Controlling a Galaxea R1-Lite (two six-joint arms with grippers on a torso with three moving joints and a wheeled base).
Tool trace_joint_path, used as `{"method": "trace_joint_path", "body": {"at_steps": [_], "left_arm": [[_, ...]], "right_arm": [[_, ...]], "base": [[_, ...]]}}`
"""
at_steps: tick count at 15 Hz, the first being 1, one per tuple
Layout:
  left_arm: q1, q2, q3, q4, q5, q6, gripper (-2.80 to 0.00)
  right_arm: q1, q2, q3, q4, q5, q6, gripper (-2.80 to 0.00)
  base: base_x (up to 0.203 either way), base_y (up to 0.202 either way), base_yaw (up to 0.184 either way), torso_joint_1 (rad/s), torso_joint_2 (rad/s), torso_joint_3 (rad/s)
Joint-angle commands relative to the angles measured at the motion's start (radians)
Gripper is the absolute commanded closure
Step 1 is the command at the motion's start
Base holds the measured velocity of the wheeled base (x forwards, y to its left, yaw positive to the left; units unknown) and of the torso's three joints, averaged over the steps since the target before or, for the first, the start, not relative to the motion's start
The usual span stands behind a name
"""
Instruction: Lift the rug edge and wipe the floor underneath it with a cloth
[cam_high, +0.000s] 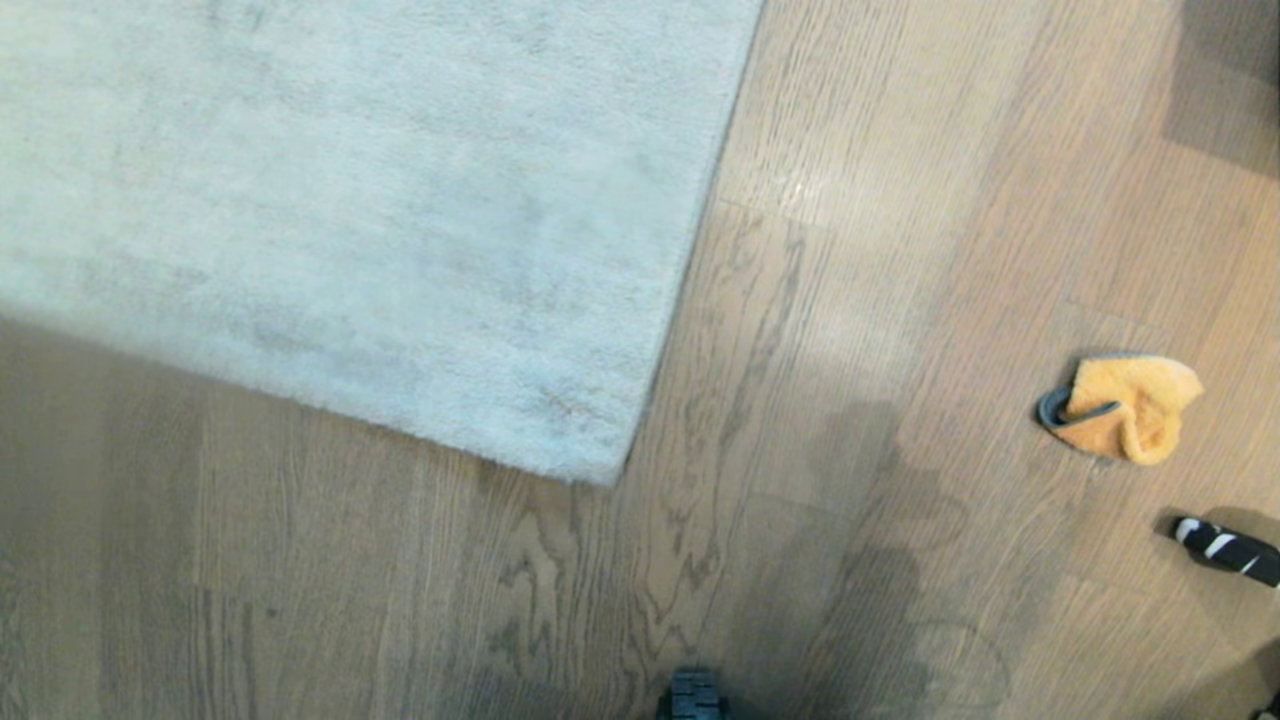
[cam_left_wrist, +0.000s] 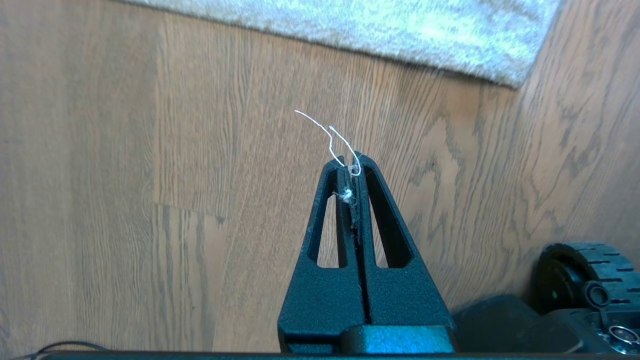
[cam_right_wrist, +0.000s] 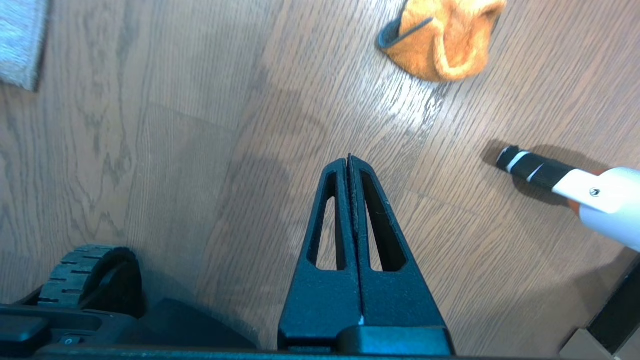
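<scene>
On the plank floor (cam_high: 820, 560) the rug (cam_high: 350, 200) corner lies flat at eleven o'clock, the cloth (cam_high: 1125, 405) crumpled at three; both the left gripper (cam_left_wrist: 352, 165) and right gripper (cam_right_wrist: 349, 160), pressed together, only the right one empty, risk skidding off the low pile.

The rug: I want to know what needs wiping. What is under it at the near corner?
The rug lies flat on the floor, its corner not lifted. Bare planks show around it; what lies beneath is covered and cannot be seen.

L gripper (cam_left_wrist: 352, 165): jaws pressed together, tips pointing down, wisp of white thread (cam_left_wrist: 332, 140) snagged at tips. R gripper (cam_right_wrist: 349, 160): jaws pressed together, pointing down, nothing held.
</scene>
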Motion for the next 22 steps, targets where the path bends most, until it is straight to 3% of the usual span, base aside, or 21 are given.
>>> {"method": "trace_joint_path", "body": {"at_steps": [1,22], "left_arm": [[-0.001,0.000,0.000,-0.001,-0.001,0.000,0.00],[-0.001,0.000,0.000,-0.001,-0.004,0.005,0.00]], "right_arm": [[0.000,0.000,0.000,-0.002,0.000,0.000,0.00],[0.000,0.001,0.000,-0.001,0.000,0.000,0.00]], "base": [[0.000,0.000,0.000,0.000,0.00,0.204],[0.000,0.000,0.000,0.000,0.00,0.201]]}}
